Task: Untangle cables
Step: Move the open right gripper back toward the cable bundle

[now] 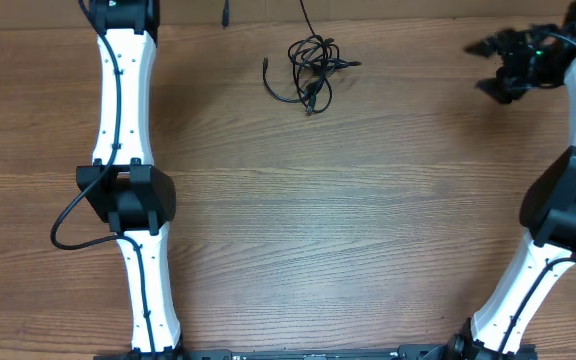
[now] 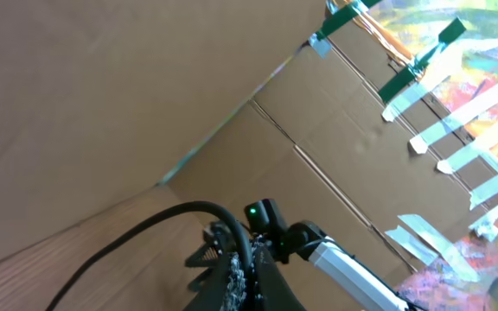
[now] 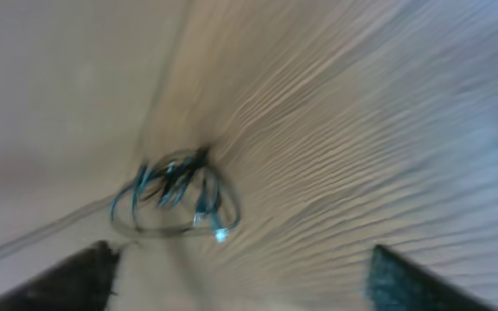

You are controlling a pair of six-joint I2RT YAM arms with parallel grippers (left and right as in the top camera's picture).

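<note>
Cables [image 1: 311, 62] lay in one small tangled bundle on the wooden bench [image 1: 298, 220], toward its far edge and roughly midway between the two arms. From the knot, one loose strand curved out to the left and ended in a small plug. Another thin strand ran from the bundle up past the far edge of the overhead view. Nothing was touching the bundle.

My right gripper [image 1: 476, 68] hung near the far right corner, well apart from the cables and pointed toward them. It was released, with its two fingers spread wide and nothing between them. On the right wrist camera the picture was smeared. I could make out the tangle only as a dark loop on the wood ahead, with a finger at each lower corner of the frame.

My left arm [image 1: 123, 100] stretched straight up the left side of the bench. Its gripper was beyond the top edge of the overhead view, clenched and holding a black cable. The left wrist camera showed a cardboard wall [image 2: 145, 95] with strips of green and white tape [image 2: 422, 65]. The dark hardware with a green light low in that frame I could not identify with certainty.
</note>
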